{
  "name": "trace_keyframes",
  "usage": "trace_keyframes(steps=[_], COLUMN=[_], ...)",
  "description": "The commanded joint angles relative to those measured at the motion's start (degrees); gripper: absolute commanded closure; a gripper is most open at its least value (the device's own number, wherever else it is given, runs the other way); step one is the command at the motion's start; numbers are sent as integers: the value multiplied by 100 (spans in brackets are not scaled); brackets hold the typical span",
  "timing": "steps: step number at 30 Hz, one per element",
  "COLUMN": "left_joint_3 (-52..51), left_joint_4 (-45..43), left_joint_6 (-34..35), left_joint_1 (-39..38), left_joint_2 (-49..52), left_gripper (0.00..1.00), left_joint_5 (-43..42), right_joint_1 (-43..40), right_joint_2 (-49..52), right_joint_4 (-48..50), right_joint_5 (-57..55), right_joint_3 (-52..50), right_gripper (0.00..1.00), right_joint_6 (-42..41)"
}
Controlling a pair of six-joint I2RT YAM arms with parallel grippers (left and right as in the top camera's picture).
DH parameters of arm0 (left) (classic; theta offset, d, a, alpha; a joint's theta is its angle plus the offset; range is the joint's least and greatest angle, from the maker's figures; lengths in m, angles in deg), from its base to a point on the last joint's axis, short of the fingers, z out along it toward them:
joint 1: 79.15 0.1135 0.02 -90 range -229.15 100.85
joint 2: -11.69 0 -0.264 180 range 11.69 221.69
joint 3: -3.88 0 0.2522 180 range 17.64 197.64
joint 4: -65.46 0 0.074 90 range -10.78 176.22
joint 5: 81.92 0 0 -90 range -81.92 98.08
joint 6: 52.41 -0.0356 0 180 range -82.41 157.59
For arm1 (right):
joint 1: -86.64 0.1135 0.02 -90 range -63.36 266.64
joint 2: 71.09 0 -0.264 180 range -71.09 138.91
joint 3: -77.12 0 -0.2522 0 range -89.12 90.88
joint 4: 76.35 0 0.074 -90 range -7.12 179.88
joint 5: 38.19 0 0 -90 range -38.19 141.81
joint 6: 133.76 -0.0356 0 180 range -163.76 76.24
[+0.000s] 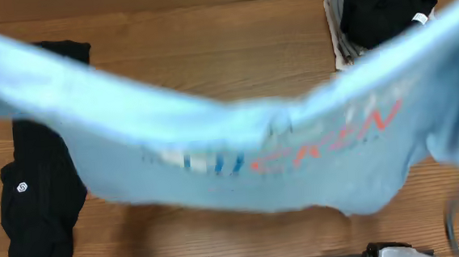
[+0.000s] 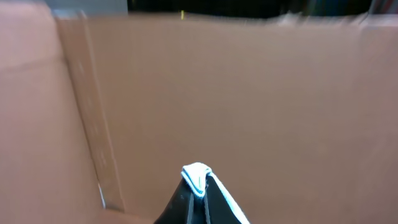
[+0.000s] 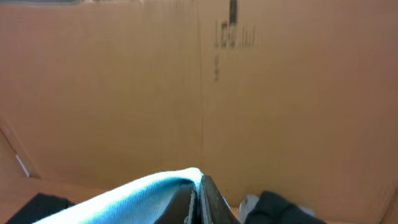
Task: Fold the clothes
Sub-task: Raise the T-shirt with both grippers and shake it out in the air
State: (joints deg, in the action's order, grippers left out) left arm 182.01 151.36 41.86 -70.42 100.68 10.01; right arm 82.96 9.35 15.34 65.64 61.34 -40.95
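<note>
Blue T-shirt [image 1: 239, 156] spans mid-table, black garment [image 1: 40, 198] left, dark pile [image 1: 383, 4] far right, table [image 1: 208, 49] open behind.

Left gripper [image 2: 199, 191] and right gripper [image 3: 200, 194], jaws pressed together, each pinch the light blue T-shirt [image 1: 133, 143]

Overhead looking down, wrists level — facing cardboard [image 2: 249, 93]

Light blue T-shirt [image 1: 239, 156], orange-red and white lettering
</note>
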Motion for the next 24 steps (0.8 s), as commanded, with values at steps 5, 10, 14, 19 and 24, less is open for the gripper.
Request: trace_keyframes(steps=[5, 10, 14, 19, 24], left_joint_3=[-162, -162, -162, -151, -153], left_joint_4=[-850, -2184, -3053, -3121, -2450], left_joint_6=[46, 168, 367, 208, -31], left_joint_1=[35, 35, 35, 37, 37], left_joint_2=[1788, 2444, 2564, 2448, 2483], left_gripper=[96, 96, 96, 96, 96], left_joint_5=[-59, -177, -179, -175, -129], right_joint_1=[-4, 114, 149, 149, 149], right_joint_2=[1987, 2601, 2653, 2651, 2704], right_joint_4=[1180, 2669, 3864, 4216, 3311], right_joint_5=[586, 570, 533, 640, 647], right_joint_3=[-87, -87, -83, 42, -118], right_gripper=[96, 96, 96, 96, 96], right_joint_6=[-46, -229, -640, -778, -713])
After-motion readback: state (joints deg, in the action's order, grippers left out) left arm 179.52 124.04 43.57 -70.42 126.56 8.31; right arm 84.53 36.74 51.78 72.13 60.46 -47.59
